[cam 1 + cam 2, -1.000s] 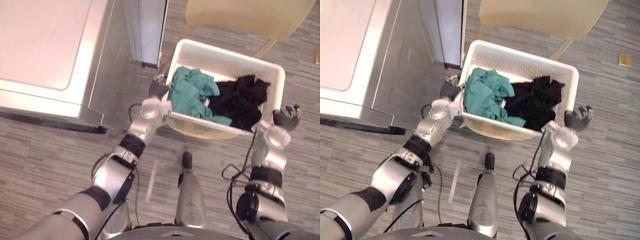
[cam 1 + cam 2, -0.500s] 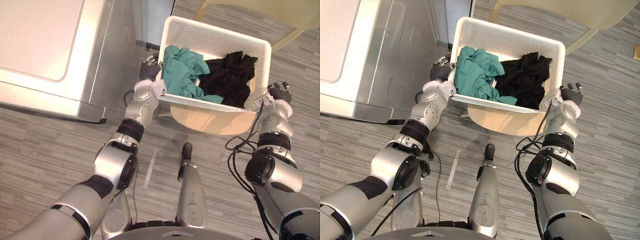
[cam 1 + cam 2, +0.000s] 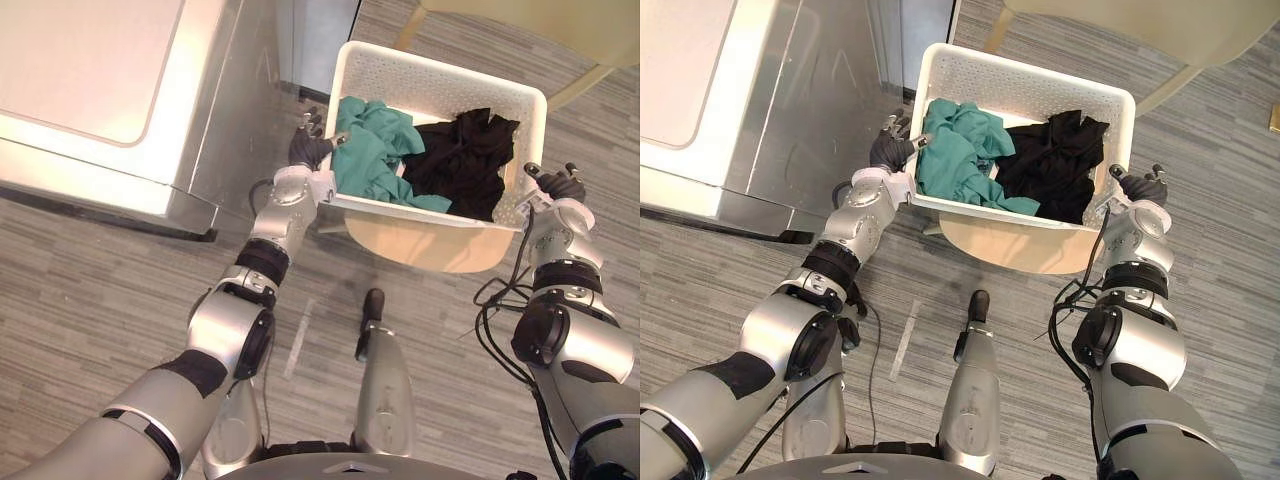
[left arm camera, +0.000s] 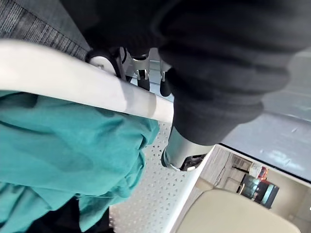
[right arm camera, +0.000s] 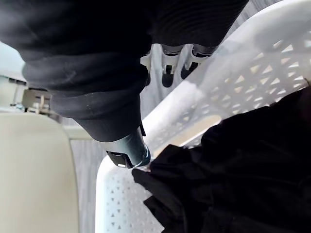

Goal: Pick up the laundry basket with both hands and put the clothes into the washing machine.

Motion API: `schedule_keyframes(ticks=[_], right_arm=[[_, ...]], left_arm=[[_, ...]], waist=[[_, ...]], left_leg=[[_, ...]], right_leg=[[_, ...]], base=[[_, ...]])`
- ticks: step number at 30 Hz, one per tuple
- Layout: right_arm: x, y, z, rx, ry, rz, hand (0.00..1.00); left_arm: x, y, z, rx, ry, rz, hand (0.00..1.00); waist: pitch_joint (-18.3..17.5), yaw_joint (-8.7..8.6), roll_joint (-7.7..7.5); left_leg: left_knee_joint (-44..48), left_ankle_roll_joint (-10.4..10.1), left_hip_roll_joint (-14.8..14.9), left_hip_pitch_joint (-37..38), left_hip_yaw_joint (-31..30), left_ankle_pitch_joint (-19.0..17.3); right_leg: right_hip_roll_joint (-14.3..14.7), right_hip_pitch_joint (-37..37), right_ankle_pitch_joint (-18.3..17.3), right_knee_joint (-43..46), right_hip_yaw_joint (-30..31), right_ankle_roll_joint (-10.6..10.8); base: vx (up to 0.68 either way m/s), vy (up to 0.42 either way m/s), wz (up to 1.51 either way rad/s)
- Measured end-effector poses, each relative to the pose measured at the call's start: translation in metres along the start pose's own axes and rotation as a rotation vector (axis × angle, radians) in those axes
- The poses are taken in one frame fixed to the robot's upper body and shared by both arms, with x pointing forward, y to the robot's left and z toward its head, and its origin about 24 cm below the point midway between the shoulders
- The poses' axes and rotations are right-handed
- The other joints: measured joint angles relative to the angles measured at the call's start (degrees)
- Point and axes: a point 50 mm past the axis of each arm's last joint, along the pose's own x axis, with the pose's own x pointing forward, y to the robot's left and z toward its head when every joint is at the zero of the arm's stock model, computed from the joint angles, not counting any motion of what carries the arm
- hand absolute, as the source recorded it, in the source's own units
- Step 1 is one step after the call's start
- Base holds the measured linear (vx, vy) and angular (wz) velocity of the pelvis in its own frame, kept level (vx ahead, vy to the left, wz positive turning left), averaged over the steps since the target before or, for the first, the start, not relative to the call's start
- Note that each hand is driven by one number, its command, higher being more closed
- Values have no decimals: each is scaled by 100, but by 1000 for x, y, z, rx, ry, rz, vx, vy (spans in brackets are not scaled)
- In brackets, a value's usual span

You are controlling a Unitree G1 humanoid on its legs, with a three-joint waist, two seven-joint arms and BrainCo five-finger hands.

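The left hand (image 3: 308, 150) is open at one short end of the laundry basket (image 3: 440, 72), fingers outside the rim and thumb inside. The right hand (image 3: 560, 188) is open at the opposite end likewise. The basket's long axis runs between the 2 hands, over a chair seat (image 3: 430, 250), and holds teal clothes (image 3: 372, 160) and black clothes (image 3: 465, 160). The washing machine (image 3: 85, 70) lies leftward, nearer the left hand.
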Motion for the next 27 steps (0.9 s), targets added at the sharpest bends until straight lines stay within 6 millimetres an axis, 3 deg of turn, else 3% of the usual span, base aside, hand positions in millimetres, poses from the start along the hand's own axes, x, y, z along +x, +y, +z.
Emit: schedule_keyframes(ticks=[6, 12, 15, 21, 27], right_arm=[[1, 5, 11, 72, -18, 24, 0], [-5, 44, 11, 172, -12, 134, 0], [-6, 42, 24, 214, -63, 129, 0], [-7, 41, 29, 230, -87, 120, 0], [-11, 42, 41, 217, -160, 95, 0]], left_arm=[[-3, -17, -11, 346, 31, -123, 0], [-14, -53, -27, 591, 36, -353, 0], [-16, -59, -24, 609, 11, -372, 0], [-21, -73, 5, 580, -155, -369, 0], [-21, -73, 10, 560, -188, -331, 0]], waist=[[-9, 42, 16], [-10, -2, 18], [-10, -20, 18], [-32, -38, 48], [-39, -52, 61]], left_leg=[[-71, 3, 7, 330, 88, 4], [-150, 0, 5, 500, 136, 30], [-149, 5, 5, 530, 135, 36], [-277, -20, 1, 877, 164, 54], [-440, -28, -38, 933, 188, 161]], right_leg=[[-7, 263, 0, -8, -5, 0], [-7, 420, 5, -78, -23, -4], [-9, 468, 7, -85, -41, -5], [-15, 799, -1, -133, -150, 3], [-15, 790, 0, -137, -149, 1]], base=[[20, -21, -5], [1, -3, -1], [26, -11, 1], [30, -11, 2], [7, -8, 0]])
